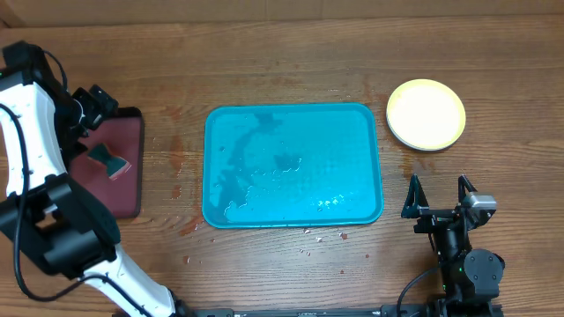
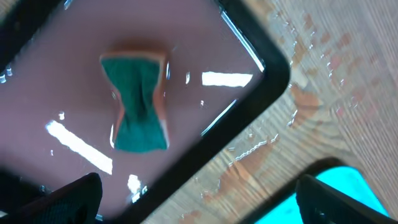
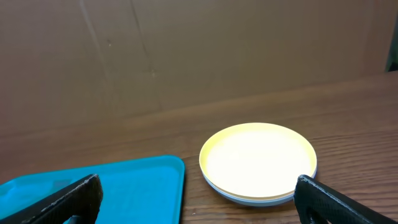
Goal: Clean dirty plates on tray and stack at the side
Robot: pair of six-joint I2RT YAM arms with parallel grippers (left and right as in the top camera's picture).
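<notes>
Wet-streaked teal-blue rectangular plastic tray (image 1: 339,141) in the middle. Off its upper right corner, round plastic plates (image 1: 426,114) stacked, yellow-green on top. To its left, black-rimmed maroon tray (image 1: 126,187) carrying a green sponge (image 1: 109,159). Right gripper (image 1: 437,181), fingers spread, off its lower right.

Left arm (image 1: 35,123): glossy white link covers between bulky black joint housings, a thin black cable (image 1: 15,145) looping alongside. Right arm (image 1: 471,269): black throughout, with a pale grey block (image 1: 480,202) at the wrist and the right gripper (image 1: 437,182) of two slim, pointed black fingers (image 1: 411,198).
</notes>
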